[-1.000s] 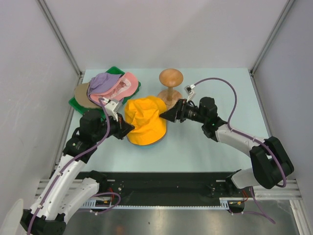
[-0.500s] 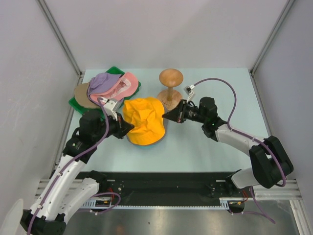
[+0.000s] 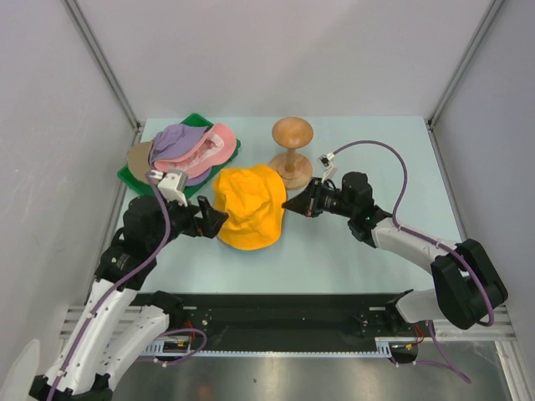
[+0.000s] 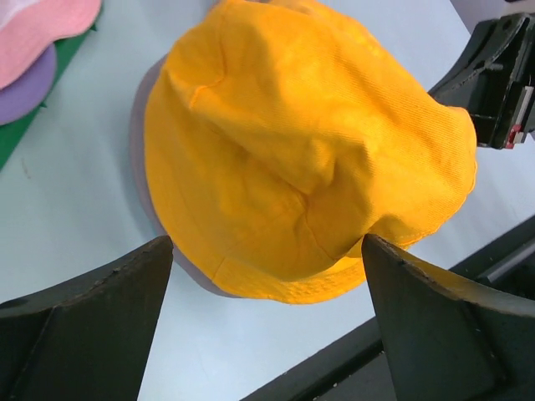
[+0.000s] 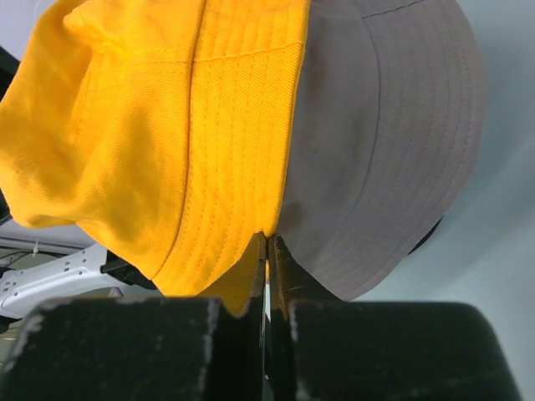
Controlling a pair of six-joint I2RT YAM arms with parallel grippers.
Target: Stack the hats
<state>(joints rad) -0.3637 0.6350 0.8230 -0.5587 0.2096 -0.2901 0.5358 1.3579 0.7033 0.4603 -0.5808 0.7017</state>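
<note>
The left gripper's jaws were spread wide and empty, with the orange cloth bucket hat just ahead between them; the right gripper's jaws were pressed together at its brim, beside the grey cloth bucket hat beneath

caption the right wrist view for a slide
Shut right gripper at the brim of the orange hat, where it meets the grey hat

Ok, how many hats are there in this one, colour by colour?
Orange cloth bucket hat: 1
Grey cloth bucket hat, under the orange one: 1
Pink cloth bucket hat: 1
Lavender cloth bucket hat: 1
Tan baseball cap: 1
Total: 5
</note>
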